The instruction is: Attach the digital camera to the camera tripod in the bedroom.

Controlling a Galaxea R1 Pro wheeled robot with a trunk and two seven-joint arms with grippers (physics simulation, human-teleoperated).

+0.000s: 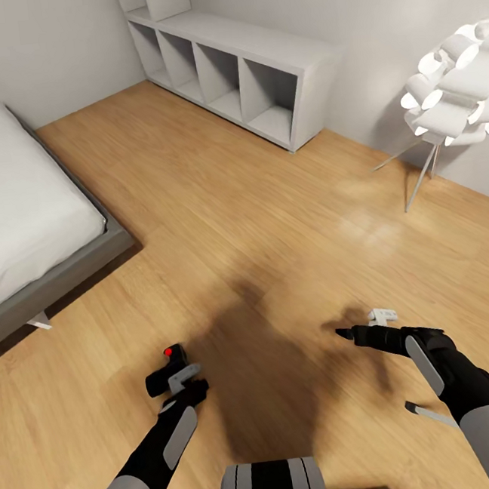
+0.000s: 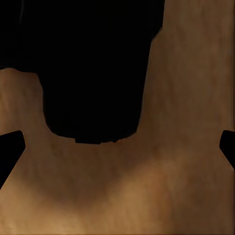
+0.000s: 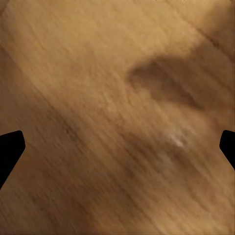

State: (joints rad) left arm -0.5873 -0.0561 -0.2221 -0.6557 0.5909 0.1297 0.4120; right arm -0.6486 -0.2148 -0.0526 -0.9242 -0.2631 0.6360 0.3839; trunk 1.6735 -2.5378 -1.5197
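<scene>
Down low in the head view, the left gripper (image 1: 182, 379) is stretched forward over the wooden floor (image 1: 257, 220), open around the digital camera (image 1: 167, 366), red mark facing up. Through the left wrist cam the digital camera (image 2: 93, 68) is a big black block against the planks. The right gripper (image 1: 371, 325) reaches forward too, palm down with nothing in it; its fingertips sit far apart at the edges of the right wrist picture, so it's spread wide. A low bed (image 1: 21, 217) sits on the left, a grey-white cubby shelf (image 1: 241, 78) runs along the far wall, and a white petal-shaped lamp (image 1: 451, 92) on thin legs stands on the right.
</scene>
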